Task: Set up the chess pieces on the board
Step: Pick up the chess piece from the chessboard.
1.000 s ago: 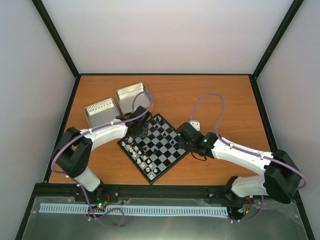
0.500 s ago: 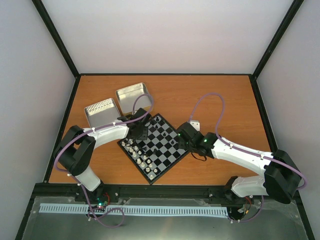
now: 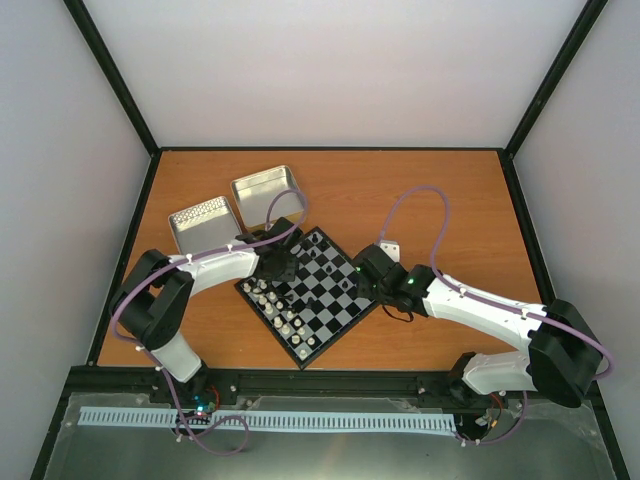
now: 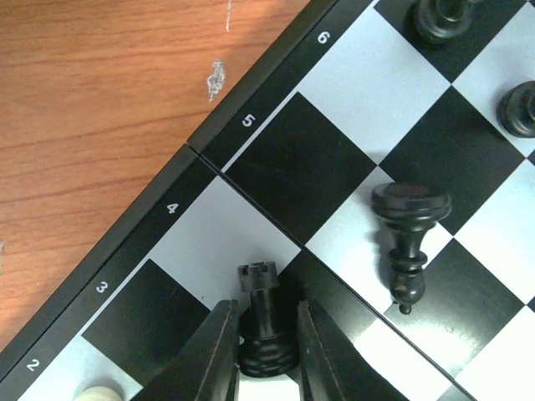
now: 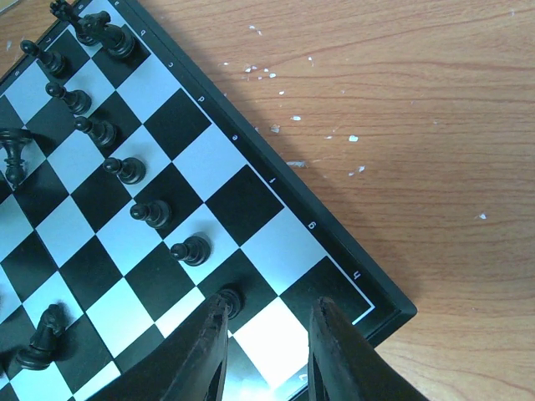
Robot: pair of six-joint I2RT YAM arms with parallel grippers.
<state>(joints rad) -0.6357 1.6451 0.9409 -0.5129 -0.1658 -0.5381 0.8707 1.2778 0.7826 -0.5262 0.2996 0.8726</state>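
The chessboard sits turned like a diamond on the wooden table, and both arms reach over it. The left gripper is clamped on a black rook. Its two fingers press the base from either side. The rook lies on its side, just inside the board's numbered edge, level with the 3 and 4 marks. Whether its foot touches the square or is lifted off it cannot be told.

Compared with a second ago, the overhead view shows the left gripper a little nearer the board's left corner and the row of white pieces. Its elbow has swung slightly with it. The right arm, the board and the two metal tins beyond the board's far-left edge lie as they did.

Beside the rook, toward the board's middle, a toppled black piece lies on its side across a white and a black square, clear of the fingers. One cream piece shows by the 2 mark.

The right gripper hangs over the board's right corner with its jaws apart and only a white square between them. The last black pawn of a diagonal row stands just beside one finger, outside the gap.
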